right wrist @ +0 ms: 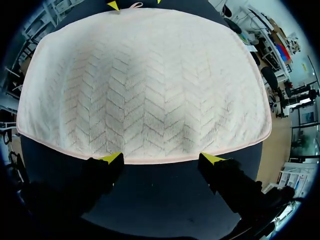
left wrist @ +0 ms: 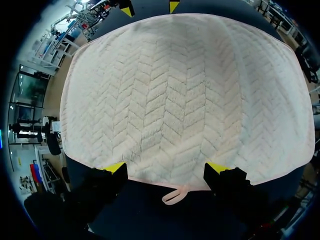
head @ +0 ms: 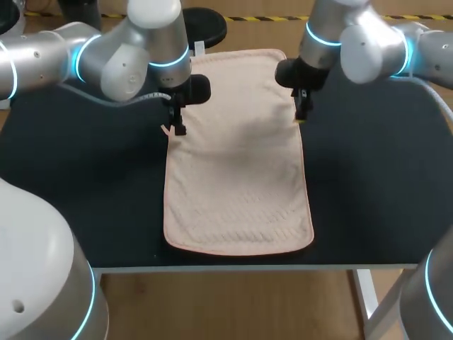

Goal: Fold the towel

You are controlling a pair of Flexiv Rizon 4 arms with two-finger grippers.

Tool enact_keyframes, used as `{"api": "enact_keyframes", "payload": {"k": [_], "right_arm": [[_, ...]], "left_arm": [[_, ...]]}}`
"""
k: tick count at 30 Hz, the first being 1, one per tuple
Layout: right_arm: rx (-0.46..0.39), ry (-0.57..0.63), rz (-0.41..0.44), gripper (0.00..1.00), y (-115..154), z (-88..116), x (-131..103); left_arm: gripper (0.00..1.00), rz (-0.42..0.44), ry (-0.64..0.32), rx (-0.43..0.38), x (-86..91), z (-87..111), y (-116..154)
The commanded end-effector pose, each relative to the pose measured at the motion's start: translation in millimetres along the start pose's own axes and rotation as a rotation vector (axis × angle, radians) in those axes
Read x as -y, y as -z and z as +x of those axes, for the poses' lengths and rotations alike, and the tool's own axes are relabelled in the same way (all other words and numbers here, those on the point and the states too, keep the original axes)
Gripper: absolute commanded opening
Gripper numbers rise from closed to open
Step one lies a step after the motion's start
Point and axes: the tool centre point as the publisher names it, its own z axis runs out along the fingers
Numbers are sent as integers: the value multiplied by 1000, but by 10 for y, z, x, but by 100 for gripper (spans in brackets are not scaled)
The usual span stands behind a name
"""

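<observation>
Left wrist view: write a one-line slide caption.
Open left gripper straddling the hanging loop at the edge of a flat pale pink towel.

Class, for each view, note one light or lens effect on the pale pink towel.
Head view: a soft grey shadow crosses the middle of the pale pink herringbone towel. Left wrist view: its straight edges bow outward, lens distortion. Right wrist view: same bowing, plus dim patches on the weave.
</observation>
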Motion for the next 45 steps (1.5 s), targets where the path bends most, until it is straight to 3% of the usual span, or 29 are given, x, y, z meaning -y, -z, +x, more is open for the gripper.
{"api": "enact_keyframes", "payload": {"k": [1,26,45], "right_arm": [[-16,5,-1,100,-92,-26,-31],[-74,57,-37,100,-181,136,-76],[-108,74,-39,100,-247,124,-89]], "left_arm": [[100,3,-7,-13,5,-2,-62],[100,23,-54,-47,-8,3,-194],[100,20,-57,-71,-14,-13,-291]]}}
